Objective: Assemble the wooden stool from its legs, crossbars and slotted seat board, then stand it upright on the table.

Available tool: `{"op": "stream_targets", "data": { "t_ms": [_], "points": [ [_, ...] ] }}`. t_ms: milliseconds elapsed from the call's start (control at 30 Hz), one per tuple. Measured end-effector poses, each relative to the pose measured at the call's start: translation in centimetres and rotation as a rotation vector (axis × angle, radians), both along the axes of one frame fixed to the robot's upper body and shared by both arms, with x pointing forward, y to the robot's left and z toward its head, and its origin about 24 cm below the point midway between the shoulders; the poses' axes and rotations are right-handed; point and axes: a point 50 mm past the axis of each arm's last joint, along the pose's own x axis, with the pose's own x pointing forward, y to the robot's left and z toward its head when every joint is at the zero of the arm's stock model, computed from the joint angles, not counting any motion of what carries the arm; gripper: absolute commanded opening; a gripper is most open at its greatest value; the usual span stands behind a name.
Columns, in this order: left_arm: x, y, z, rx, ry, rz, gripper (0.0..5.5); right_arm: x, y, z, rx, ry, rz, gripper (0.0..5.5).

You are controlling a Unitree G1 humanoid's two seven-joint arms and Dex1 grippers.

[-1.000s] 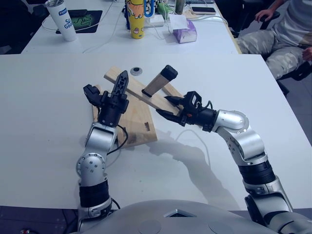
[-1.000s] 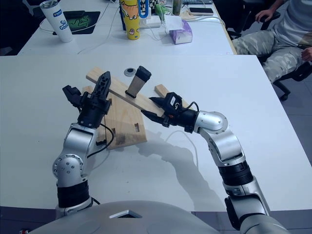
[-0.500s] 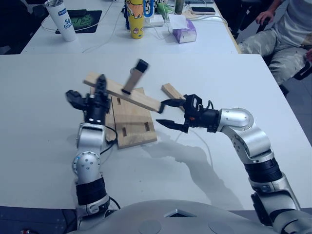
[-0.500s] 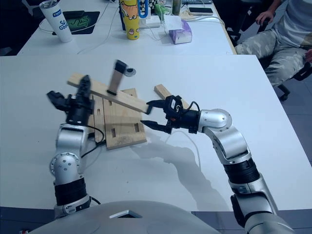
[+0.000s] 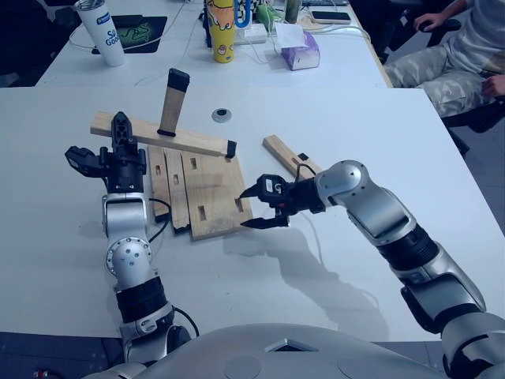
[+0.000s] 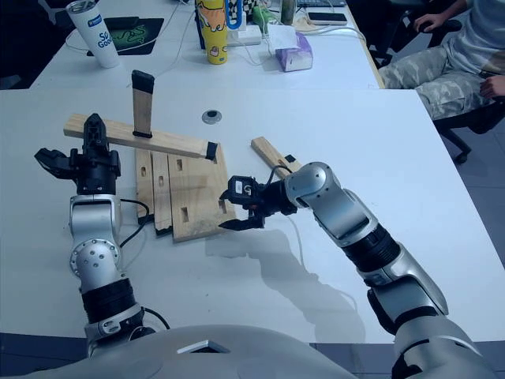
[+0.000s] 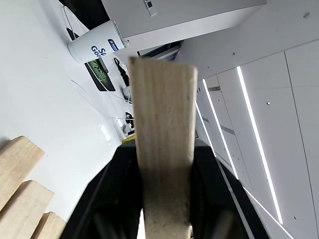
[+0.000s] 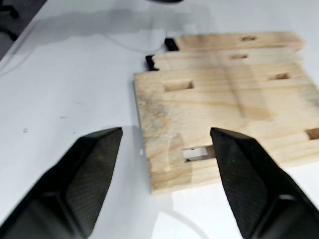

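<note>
Wood shows pale against the white table point(image 5: 371, 118). The slotted seat board point(image 5: 213, 193) lies flat near the middle, with two narrower wooden pieces point(image 5: 162, 183) lying alongside its left edge. One loose leg point(image 5: 286, 152) rests on the table just to the board's right. The left gripper point(image 5: 120, 140) is clamped on a long wooden bar point(image 5: 185, 140), held above the far end of the board, and a second leg point(image 5: 170, 101) with a black cap stands upright out of that bar. The right gripper point(image 5: 245, 211) hovers low at the board's near right corner, spread wide with nothing in its grasp. Its wrist view shows an edge slot of the board between the two black fingers point(image 8: 87, 172). On the farther table point(image 5: 347, 67) stand a lidded white tumbler point(image 5: 102, 33) and a yellow cup point(image 5: 222, 31), the contents of both hidden, and a purple tissue box point(image 5: 301, 55) with a white tissue sticking out of its top. A small round disc point(image 5: 222, 115) lies on the near table beyond the bar.
</note>
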Motion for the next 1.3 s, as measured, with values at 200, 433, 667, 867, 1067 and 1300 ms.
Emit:
{"op": "stream_targets", "data": {
  "t_ms": [200,433,667,867,1067,1300],
  "points": [
    [0.0,0.1,0.0,0.000,-0.004,0.009,1.02,0.4,0.8,-0.9,-0.100,-0.012,0.009,3.28],
    [0.0,0.0,0.0,0.006,-0.003,0.009,1.02,0.6,2.0,-2.3,-0.176,0.008,0.013,3.28],
    [-0.1,0.0,0.0,0.005,-0.005,0.017,1.02,1.2,3.0,-2.6,-0.224,0.003,-0.011,3.28],
    [-0.1,0.1,0.0,0.003,-0.008,0.024,1.02,1.9,3.4,-2.7,-0.241,0.000,-0.144,3.28],
    [-0.1,0.2,0.0,0.001,-0.014,0.034,1.02,2.3,1.8,-3.0,-0.223,-0.002,-0.360,3.28],
    [-0.1,0.2,0.1,0.010,-0.015,0.038,1.02,3.6,-0.8,-3.5,-0.207,-0.013,-0.596,3.28]
  ]
}}
